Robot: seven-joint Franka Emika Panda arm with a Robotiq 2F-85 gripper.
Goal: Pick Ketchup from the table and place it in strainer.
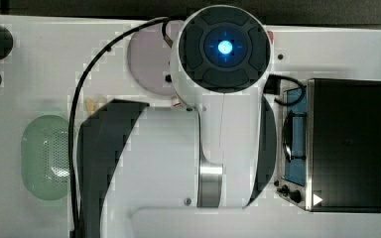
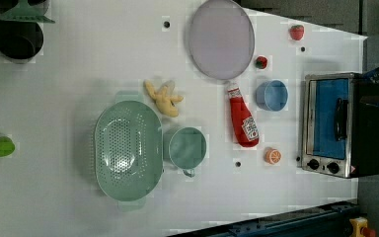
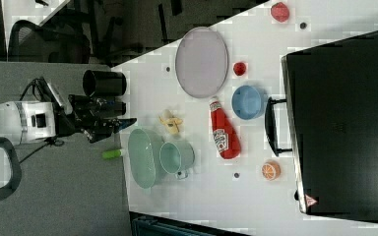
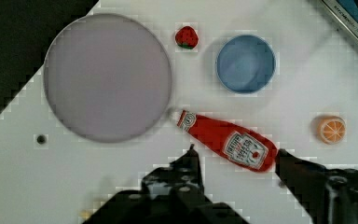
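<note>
The Ketchup (image 4: 228,140) is a slim red bottle with a white cap and label, lying flat on the white table between the lilac plate and an orange slice. In the left view the Ketchup (image 2: 242,118) lies beside a blue bowl. My gripper (image 4: 235,150) hangs well above it and is open, its two dark fingers apart on either side of the bottle's thick end. The gripper (image 3: 128,113) holds nothing. The strainer (image 2: 127,150), a pale green oval basket with a dotted bottom, stands at the left view's lower middle, with nothing in it. In the top view the strainer (image 1: 47,156) lies left of the arm.
A teal mug (image 2: 187,147) touches the strainer's side. A toy banana (image 2: 164,98), lilac plate (image 2: 220,38), blue bowl (image 2: 271,95), two strawberries (image 2: 261,62), an orange slice (image 2: 273,156) and a toaster oven (image 2: 335,123) share the table. A lime (image 2: 1,146) lies far off.
</note>
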